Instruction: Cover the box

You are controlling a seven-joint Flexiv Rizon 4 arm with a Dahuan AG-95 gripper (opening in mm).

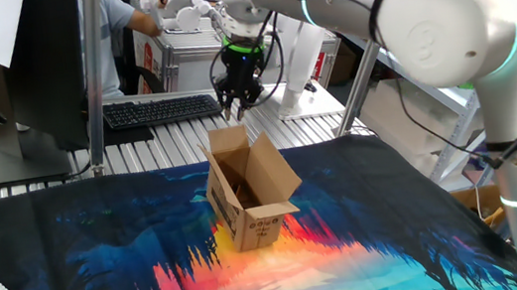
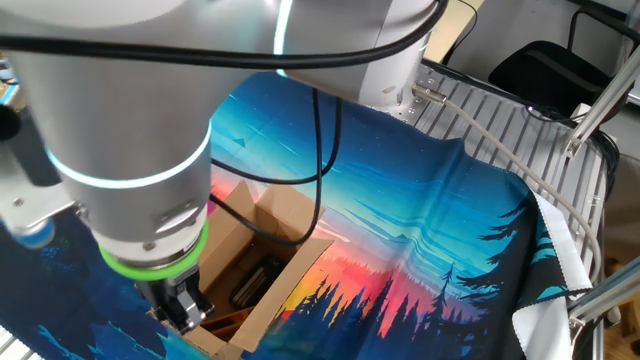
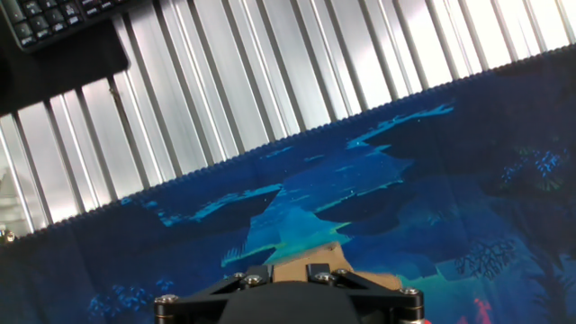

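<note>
The box point(image 1: 261, 221), a small brown carton with black print on its side, stands on the painted cloth point(image 1: 103, 256) with its flaps up. My gripper point(image 1: 235, 111) hangs just over the top edge of the rear flap point(image 1: 229, 147). In the other fixed view the gripper point(image 2: 186, 310) is at the box's near rim, beside the open inside point(image 2: 252, 272). The hand view shows the brown flap edge point(image 3: 306, 256) right between the finger mounts of the gripper point(image 3: 286, 268). The fingers stand close together; whether they pinch the flap is unclear.
A black keyboard point(image 1: 159, 109) lies on the slatted metal table point(image 1: 168, 142) behind the cloth, beside a monitor point(image 1: 19, 76). A person point(image 1: 109, 34) stands at the back. A black chair point(image 2: 545, 65) is past the table's far side.
</note>
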